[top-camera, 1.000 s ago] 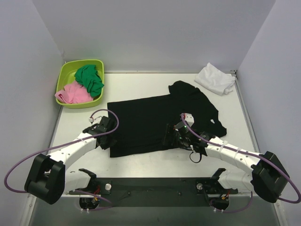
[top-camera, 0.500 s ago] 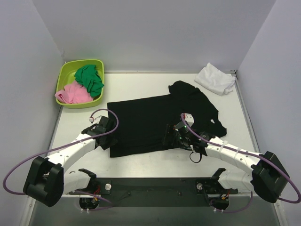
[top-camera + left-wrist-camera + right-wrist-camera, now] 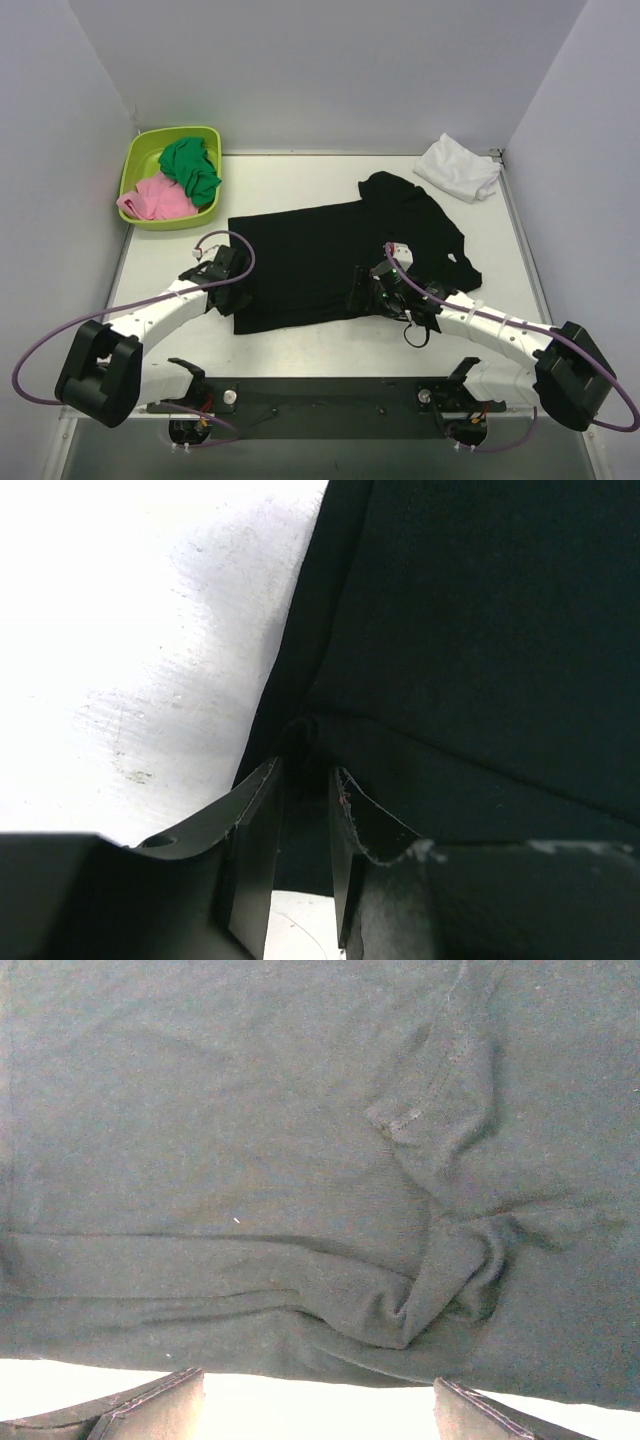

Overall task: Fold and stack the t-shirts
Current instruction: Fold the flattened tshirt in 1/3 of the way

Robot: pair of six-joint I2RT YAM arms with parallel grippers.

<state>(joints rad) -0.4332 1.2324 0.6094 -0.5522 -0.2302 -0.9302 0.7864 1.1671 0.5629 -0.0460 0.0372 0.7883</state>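
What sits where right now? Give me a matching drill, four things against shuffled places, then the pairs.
1 black t-shirt
2 white t-shirt
3 lime-green tub
4 pink cloth

a bunched at the table's far right corner
b in the tub, beside the green cloth
c far left corner
d spread across the middle

Pairs: 1-d, 2-a, 3-c, 4-b

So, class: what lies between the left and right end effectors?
Only the black t-shirt: its spread cloth fills that whole stretch, as the top external view shows.
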